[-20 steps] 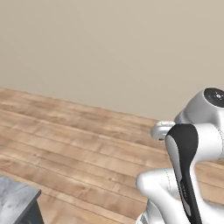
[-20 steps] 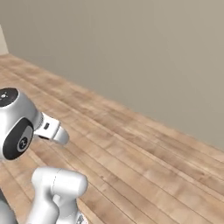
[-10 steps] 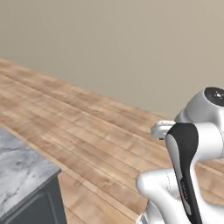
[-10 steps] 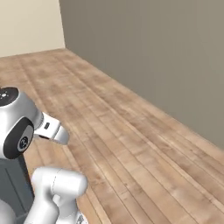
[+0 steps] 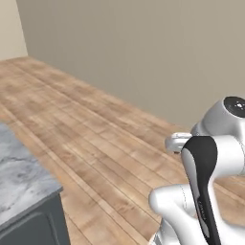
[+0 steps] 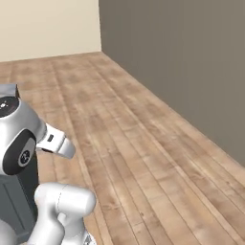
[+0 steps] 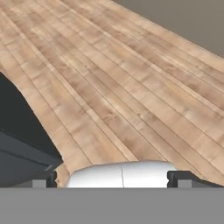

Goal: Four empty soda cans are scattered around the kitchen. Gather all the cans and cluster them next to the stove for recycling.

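The soda cans and the stove are out of view. My gripper (image 7: 113, 180) is open, and its two dark fingertips (image 7: 43, 179) stand far apart at the bottom of the hand view with nothing between them. It looks down at bare wooden floor (image 7: 131, 87). The white arm (image 5: 210, 182) is folded close above the base, at the lower right of the left base view and the lower left of the right base view.
A grey marble counter top (image 5: 19, 177) on a dark cabinet stands at the lower left, and its dark side (image 7: 22, 131) is also at the left of the hand view. Open plank floor (image 6: 143, 143) runs to a grey wall (image 6: 191, 57) that meets a beige wall (image 6: 48, 24).
The whole picture has swung, so the base has moved. The marble counter has come further into the left base view and the room's corner has appeared. The arm's pose is unchanged.
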